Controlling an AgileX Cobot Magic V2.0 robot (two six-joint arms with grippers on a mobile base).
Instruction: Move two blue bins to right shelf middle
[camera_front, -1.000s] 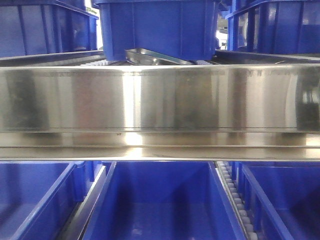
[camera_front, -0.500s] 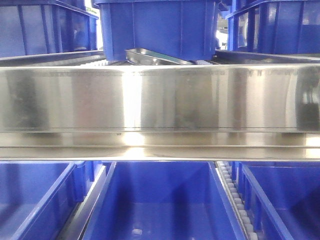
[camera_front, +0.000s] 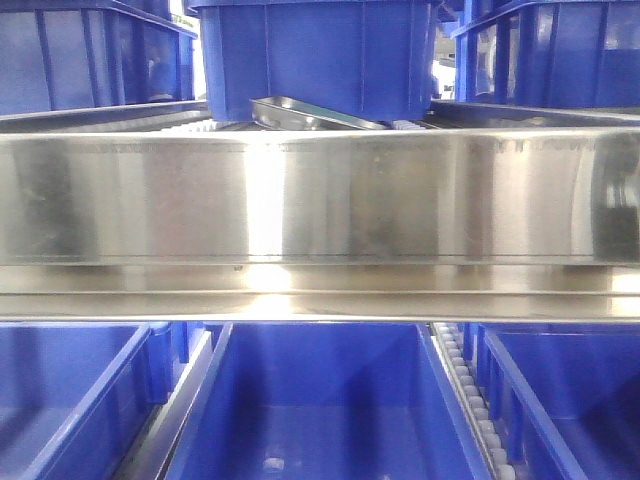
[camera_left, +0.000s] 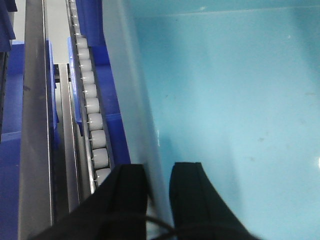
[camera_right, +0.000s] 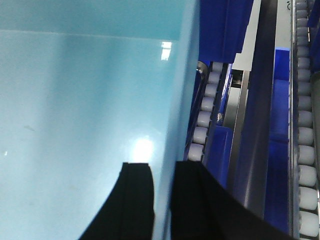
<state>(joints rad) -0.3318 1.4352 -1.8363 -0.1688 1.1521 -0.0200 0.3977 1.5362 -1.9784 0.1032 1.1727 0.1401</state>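
Observation:
A blue bin (camera_front: 320, 400) sits low in the middle of the front view, on the roller shelf under a steel beam (camera_front: 320, 200). My left gripper (camera_left: 159, 172) is shut on this bin's left wall (camera_left: 140, 100), one finger outside and one inside. My right gripper (camera_right: 162, 170) is shut on its right wall (camera_right: 177, 100) in the same way. The bin's inside looks pale cyan in both wrist views (camera_left: 235, 100) (camera_right: 75, 100). Neither gripper shows in the front view. Another blue bin (camera_front: 320, 55) stands on the shelf above.
More blue bins flank the held one at the lower left (camera_front: 60, 400) and lower right (camera_front: 570, 400), and stand above at left (camera_front: 90, 55) and right (camera_front: 550, 50). White roller tracks (camera_left: 92, 110) (camera_right: 205, 110) run along both sides. A metal tray (camera_front: 310, 115) lies in front of the upper bin.
Almost nothing has moved. A small bright reflection remains on the floor of the middle bin at the bottom of the front view.

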